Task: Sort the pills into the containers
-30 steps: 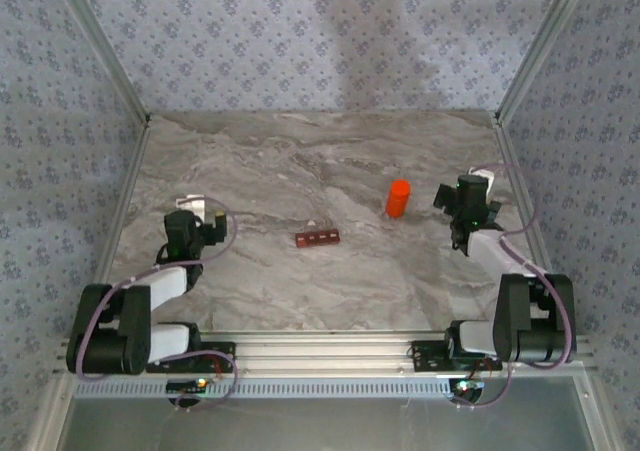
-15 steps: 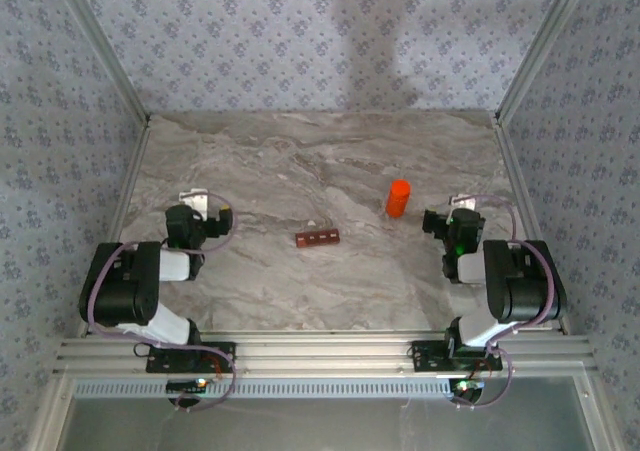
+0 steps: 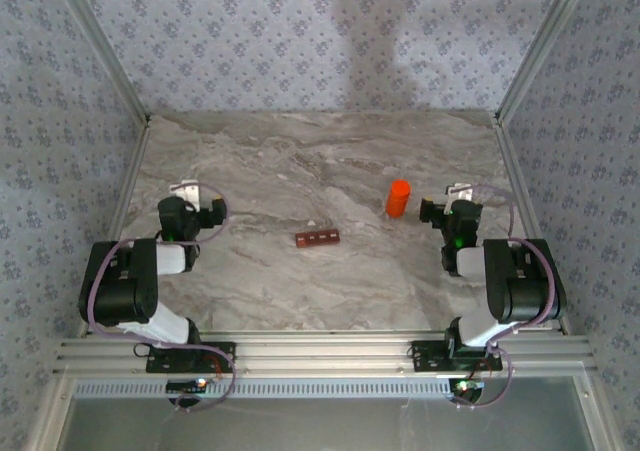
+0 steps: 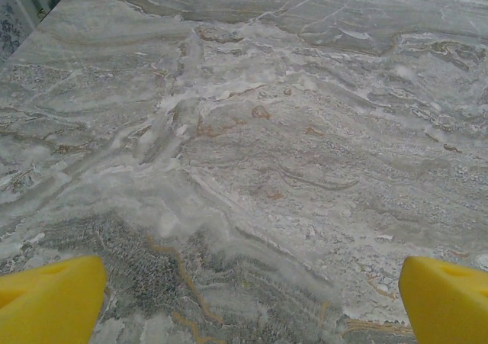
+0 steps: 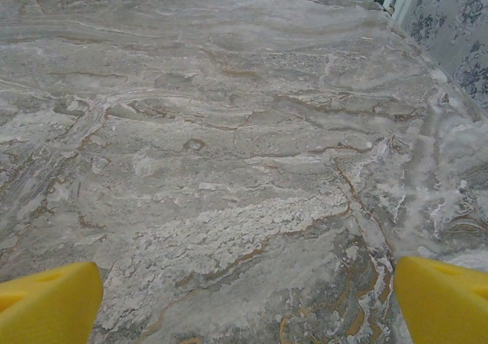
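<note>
The containers (image 3: 317, 238), a small dark red-brown strip of square compartments, lie on the marble table (image 3: 300, 161) near its middle. A tiny pale speck (image 3: 313, 223) sits just behind the strip; it is too small to tell what it is. My left gripper (image 3: 187, 189) hangs low at the left, well apart from the strip. In the left wrist view it (image 4: 252, 302) is open, its yellow fingertips (image 4: 47, 300) far apart over bare marble. My right gripper (image 3: 457, 191) is at the right, also open (image 5: 248, 306), with nothing between its yellow fingertips (image 5: 446, 302).
A bright orange cylindrical bottle (image 3: 398, 198) stands upright right of the strip, a short way left of my right gripper. Patterned walls with metal rails (image 3: 125, 196) close the table on three sides. Both arms are folded close to their bases.
Both arms are still folded close to their bases. The right gripper came nearer and leftward, then edged away; the left gripper shifted slightly left and farther. Strip and bottle have not moved.
</note>
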Motion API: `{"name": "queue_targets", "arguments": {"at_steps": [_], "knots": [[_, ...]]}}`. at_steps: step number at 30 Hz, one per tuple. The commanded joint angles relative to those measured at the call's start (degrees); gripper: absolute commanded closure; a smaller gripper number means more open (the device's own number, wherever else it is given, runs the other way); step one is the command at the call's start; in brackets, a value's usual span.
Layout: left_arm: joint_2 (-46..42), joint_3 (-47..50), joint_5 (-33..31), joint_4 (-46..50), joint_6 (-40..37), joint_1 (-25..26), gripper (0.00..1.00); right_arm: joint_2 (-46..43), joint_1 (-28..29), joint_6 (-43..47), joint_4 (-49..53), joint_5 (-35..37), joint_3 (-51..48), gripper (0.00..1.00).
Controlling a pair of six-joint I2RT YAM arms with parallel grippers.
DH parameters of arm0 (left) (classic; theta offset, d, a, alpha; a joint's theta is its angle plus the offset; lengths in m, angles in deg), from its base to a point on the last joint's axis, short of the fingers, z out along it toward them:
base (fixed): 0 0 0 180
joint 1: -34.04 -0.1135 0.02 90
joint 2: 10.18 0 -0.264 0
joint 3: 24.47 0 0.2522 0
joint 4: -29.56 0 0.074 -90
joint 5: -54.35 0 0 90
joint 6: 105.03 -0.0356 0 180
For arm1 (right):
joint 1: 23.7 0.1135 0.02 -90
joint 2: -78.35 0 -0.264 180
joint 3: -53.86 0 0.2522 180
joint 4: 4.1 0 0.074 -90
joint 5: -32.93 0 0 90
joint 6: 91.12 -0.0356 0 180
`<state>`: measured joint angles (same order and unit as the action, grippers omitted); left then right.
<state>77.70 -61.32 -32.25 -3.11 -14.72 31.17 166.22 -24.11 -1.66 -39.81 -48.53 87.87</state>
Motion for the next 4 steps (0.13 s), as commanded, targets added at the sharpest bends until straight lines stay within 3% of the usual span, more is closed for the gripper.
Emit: {"name": "queue_targets", "arguments": {"at_steps": [1,4], "knots": [[0.09,-0.73,-0.45,0.03,0.62,0.44,0.02,-0.06,-0.62,0.54,0.34,-0.7,1.21,0.0],[0.02,-0.65,-1.04,-0.07,0.51,0.76,0.02,-0.16,-0.4,0.88,-0.44,-0.6,0.85,0.0]]}}
